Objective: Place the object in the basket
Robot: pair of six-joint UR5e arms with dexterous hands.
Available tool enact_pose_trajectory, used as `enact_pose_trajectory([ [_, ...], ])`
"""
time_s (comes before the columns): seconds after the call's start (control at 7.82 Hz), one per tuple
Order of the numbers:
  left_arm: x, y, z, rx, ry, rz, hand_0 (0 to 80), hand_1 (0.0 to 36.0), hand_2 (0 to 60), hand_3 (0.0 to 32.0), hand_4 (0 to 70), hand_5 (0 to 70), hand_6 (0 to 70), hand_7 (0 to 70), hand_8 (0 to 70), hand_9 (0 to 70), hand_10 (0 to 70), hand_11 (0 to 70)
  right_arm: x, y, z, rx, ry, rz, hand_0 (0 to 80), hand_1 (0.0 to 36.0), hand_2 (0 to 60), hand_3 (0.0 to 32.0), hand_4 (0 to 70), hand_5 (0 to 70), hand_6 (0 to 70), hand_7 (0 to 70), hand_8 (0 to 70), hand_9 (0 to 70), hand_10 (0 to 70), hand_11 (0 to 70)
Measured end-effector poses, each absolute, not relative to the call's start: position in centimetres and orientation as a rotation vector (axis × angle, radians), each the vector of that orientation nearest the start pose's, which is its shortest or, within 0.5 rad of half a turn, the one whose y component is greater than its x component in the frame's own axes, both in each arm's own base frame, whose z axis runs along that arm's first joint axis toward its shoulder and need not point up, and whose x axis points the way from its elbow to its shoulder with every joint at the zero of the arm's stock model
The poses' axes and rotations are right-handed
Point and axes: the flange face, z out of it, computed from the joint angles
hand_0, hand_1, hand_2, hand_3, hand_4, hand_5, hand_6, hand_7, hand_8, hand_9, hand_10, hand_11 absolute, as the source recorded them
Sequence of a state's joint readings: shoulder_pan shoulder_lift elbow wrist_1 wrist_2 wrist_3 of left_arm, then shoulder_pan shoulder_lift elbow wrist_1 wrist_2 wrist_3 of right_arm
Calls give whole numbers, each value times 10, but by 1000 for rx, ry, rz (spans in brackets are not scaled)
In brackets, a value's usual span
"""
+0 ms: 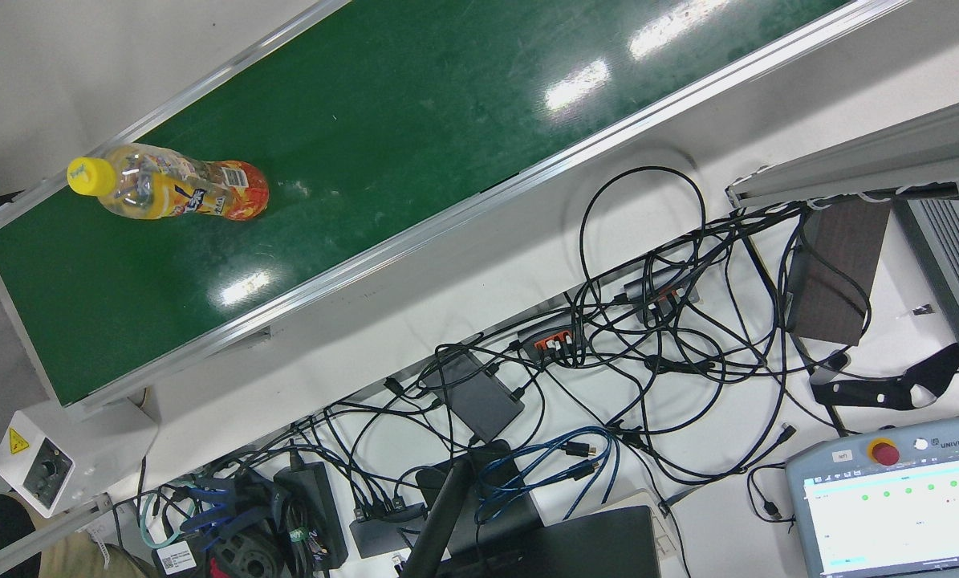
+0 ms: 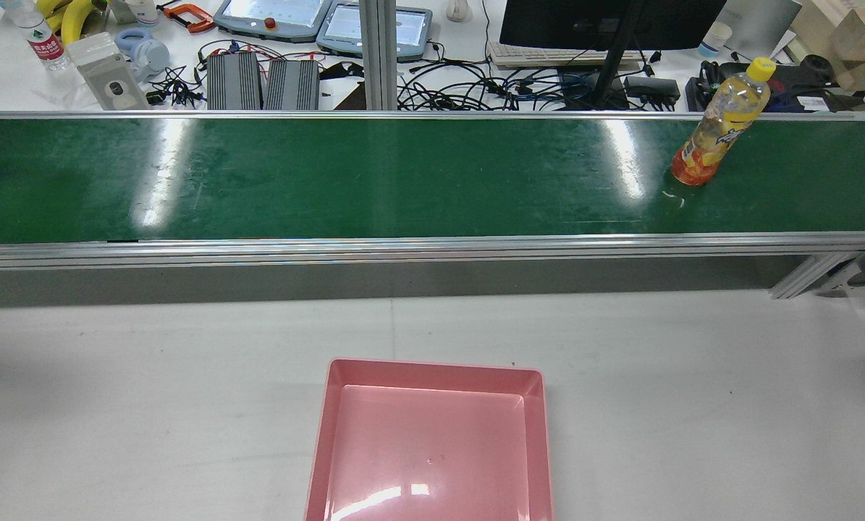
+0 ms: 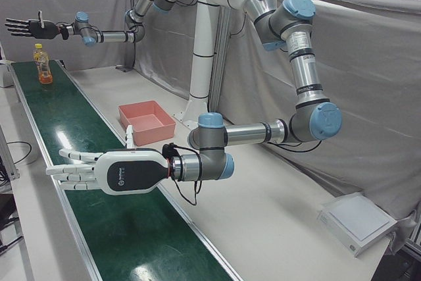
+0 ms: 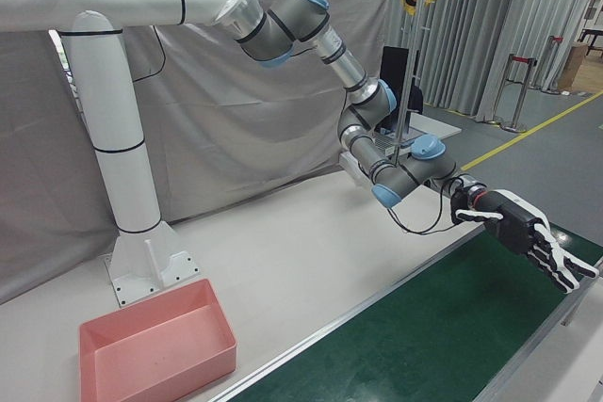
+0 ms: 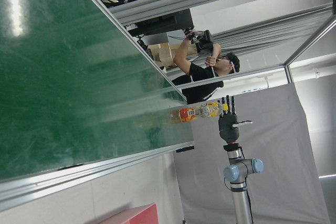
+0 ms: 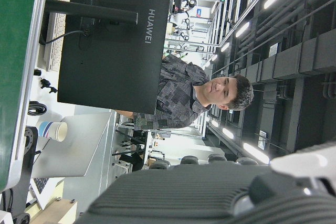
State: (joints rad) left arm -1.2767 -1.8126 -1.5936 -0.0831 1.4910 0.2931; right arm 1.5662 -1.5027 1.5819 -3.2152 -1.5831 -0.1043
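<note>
An orange drink bottle (image 2: 722, 123) with a yellow cap stands upright on the green conveyor belt (image 2: 331, 181), near its end on my right side; the front view shows the same bottle (image 1: 166, 189). The pink basket (image 2: 432, 370) sits empty on the white table in front of the belt. My right hand (image 3: 26, 27) hovers open, fingers spread, above and just past the bottle (image 3: 43, 64); the left-front view also shows this right hand (image 4: 528, 233). Far down the belt, my left hand (image 3: 99, 170) is stretched flat over it, open and holding nothing.
Aluminium rails edge the belt. Beyond it lie tangled cables (image 1: 607, 345), a teach pendant (image 1: 896, 498) and a monitor (image 2: 606, 22). One person (image 5: 202, 72) stands past the belt's end; another person (image 6: 194, 95) is behind the monitor. The arms' white pedestal (image 3: 200, 77) rises behind the basket (image 3: 154, 133).
</note>
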Motion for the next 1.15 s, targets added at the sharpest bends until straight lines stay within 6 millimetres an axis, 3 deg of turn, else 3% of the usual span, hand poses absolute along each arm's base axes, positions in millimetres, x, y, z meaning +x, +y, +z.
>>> enact_pose_trajectory([
  [1.15, 47, -622, 528, 56, 2371, -1610, 472, 44, 0, 0, 178, 150, 0, 0, 69, 101, 61, 95, 130, -521, 653, -100, 2290, -2268, 0, 0, 0, 0, 0, 0, 0, 0, 0, 0, 0, 0],
])
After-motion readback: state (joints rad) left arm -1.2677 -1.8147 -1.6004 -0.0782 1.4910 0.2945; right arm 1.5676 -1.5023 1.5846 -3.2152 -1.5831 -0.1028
